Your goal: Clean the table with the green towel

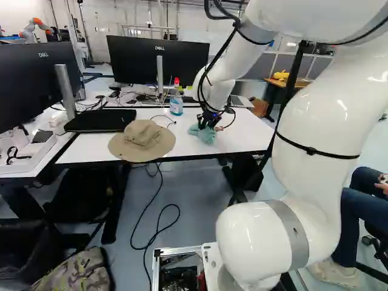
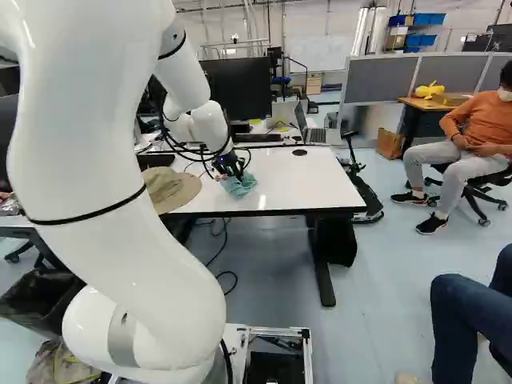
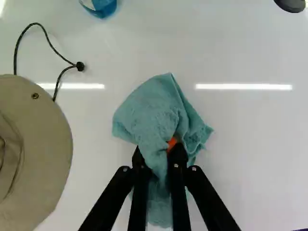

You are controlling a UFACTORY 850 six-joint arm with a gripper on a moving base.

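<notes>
Green, limp and probably light, lies as a towel on the white table, pinched at the gathered middle between both fingers of the gripper, with a hat at nine o'clock and a bottle at eleven, taking twelve as straight ahead. Should crumple and drag rather than break; best gripped by that thick bunch, leaving loose folds to spread and wipe.

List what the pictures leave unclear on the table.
Surface of the table beneath the towel: covered by cloth, all views.
One pad of the gripper: hidden by cloth, wrist view.
Anything under the hat: hidden by its brim, all views.
Print on the bottle: too small, left base view; cut off by the edge, wrist view.
</notes>
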